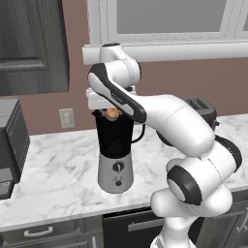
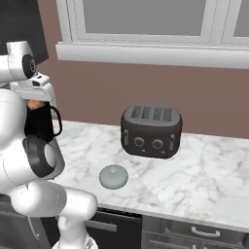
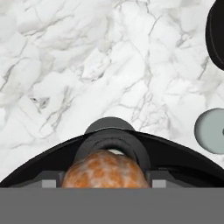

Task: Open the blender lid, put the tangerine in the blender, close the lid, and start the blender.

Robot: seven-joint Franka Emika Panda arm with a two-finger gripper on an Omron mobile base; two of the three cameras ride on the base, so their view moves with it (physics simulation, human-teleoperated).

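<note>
The blender (image 1: 115, 160) stands on the marble counter, its black jar open at the top, on a silver-grey base with a black dial. My gripper (image 1: 112, 115) hangs right over the jar's mouth, shut on the tangerine (image 1: 112, 113), a small orange fruit. In the hand view the tangerine (image 3: 104, 171) sits between my fingertips, with the jar's black rim (image 3: 175, 153) curving below it. The pale grey-blue blender lid (image 2: 114, 176) lies flat on the counter in front of the toaster, knob up, well to the right of the blender. The lid (image 3: 212, 130) shows at the right edge.
A dark four-slot toaster (image 2: 151, 131) stands to the right of the blender near the wall. A dark appliance (image 1: 9, 140) sits at the counter's left end. A wall outlet (image 1: 67, 117) is behind the blender. The counter's front edge (image 1: 72, 213) runs above dark drawers.
</note>
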